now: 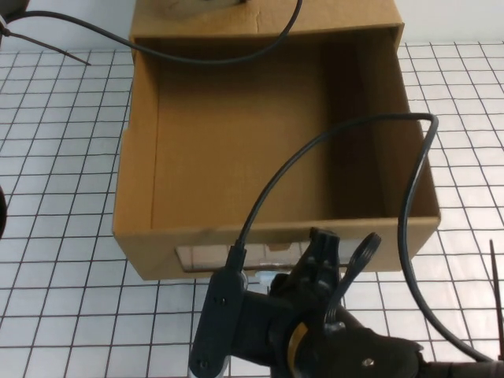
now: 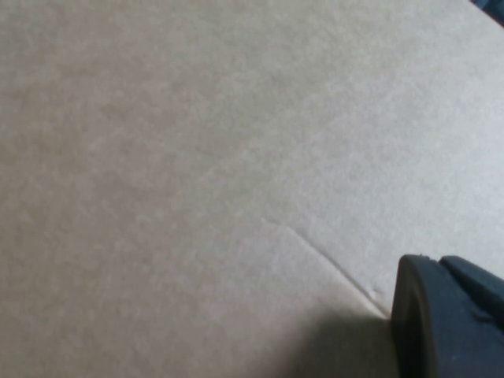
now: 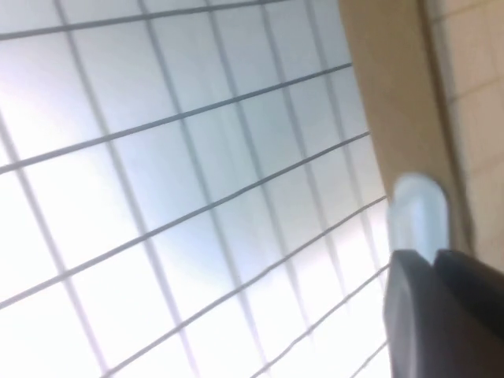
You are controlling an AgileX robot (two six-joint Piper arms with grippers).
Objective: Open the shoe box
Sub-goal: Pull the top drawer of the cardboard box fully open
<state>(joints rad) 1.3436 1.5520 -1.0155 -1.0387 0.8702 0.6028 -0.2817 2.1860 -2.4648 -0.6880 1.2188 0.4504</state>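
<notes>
One brown cardboard shoe box [image 1: 138, 181] sat open in the middle of a white worktop [image 1: 63, 299] ruled with a dark grid. Its hollow faced up, showing bare cardboard walls and floor. Its lid [image 1: 315, 16] lay folded back on the far side, running out of the high view's top edge. A cut-out opening [image 1: 213, 256] showed in the near outer wall.

The right arm [image 1: 315, 331] reached in from the robot's side at the bottom centre of the high view. The right pincer [image 3: 437, 272] was low in front of the box's near wall, close to the opening. Its jaws were drawn narrow, almost together, and whether they gripped anything could not be told. In the right wrist view its dark tip sat beside the cardboard wall, with a small pale bluish patch [image 3: 419, 206] just beyond it and the gridded worktop filling the rest.

The left pincer [image 2: 441, 307] showed only as a dark tip close against plain cardboard, and whether its jaws were wide or narrow could not be told.

Two black cables crossed the box: one [image 1: 409, 197] arched from the right arm over the hollow, and another [image 1: 205, 55] trailed across the far wall.
</notes>
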